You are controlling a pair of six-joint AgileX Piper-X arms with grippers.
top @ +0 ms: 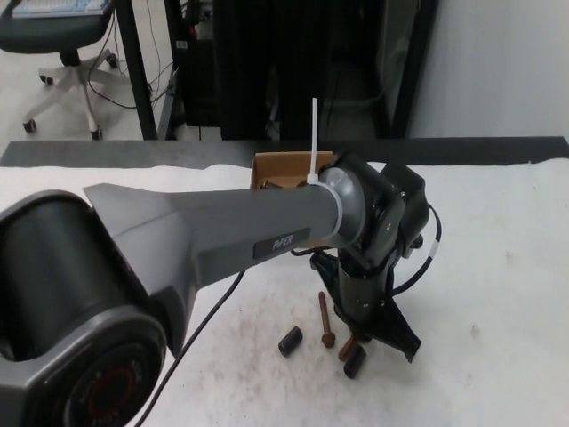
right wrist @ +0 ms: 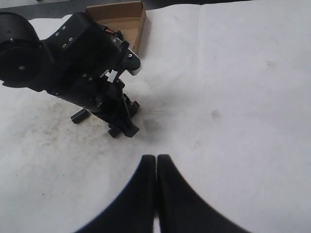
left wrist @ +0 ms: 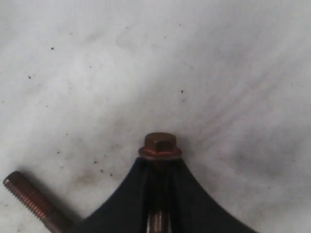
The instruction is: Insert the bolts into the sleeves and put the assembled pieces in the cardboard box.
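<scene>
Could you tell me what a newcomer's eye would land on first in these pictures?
The big grey arm that stretches across the high view strikes first, its left tool low over the bench and shut on a coppery bolt whose head pokes out beyond it. Beside it lie a loose bolt and two black sleeves, with the cardboard box behind.

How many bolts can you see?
2. One bolt is clamped in the left gripper; the second bolt lies loose on the bench beside it. More may hide in the cardboard box.
</scene>
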